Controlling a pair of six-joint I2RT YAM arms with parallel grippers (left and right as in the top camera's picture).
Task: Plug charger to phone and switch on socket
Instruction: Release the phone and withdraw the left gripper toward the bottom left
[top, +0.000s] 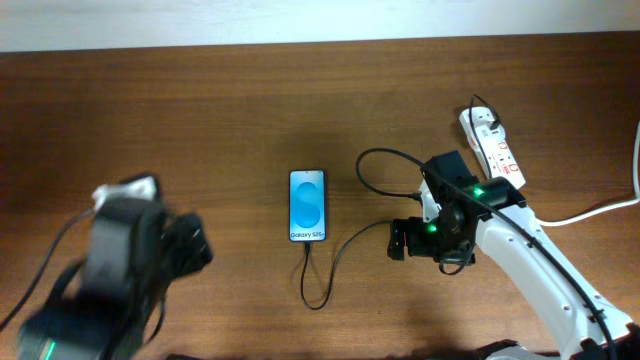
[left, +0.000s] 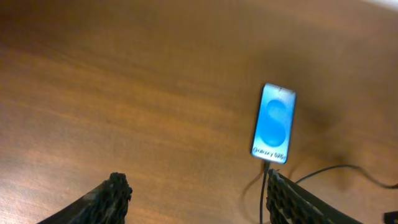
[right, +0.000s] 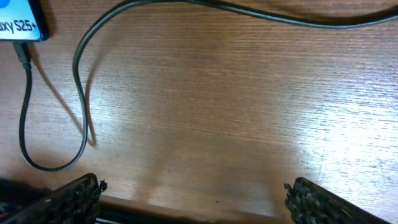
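Note:
The phone lies flat mid-table with its blue screen up; it also shows in the left wrist view and at the corner of the right wrist view. The charger, a thin black cable, loops below the phone, and its tip sits in the phone's bottom edge. The socket, a white power strip, lies at the far right. My right gripper is open and empty, right of the cable loop. My left gripper is open and empty, left of the phone and blurred.
A thick white cord runs from the right edge toward the socket. The right arm's own camera cable makes a loop by the arm. The table's top lies under the right gripper.

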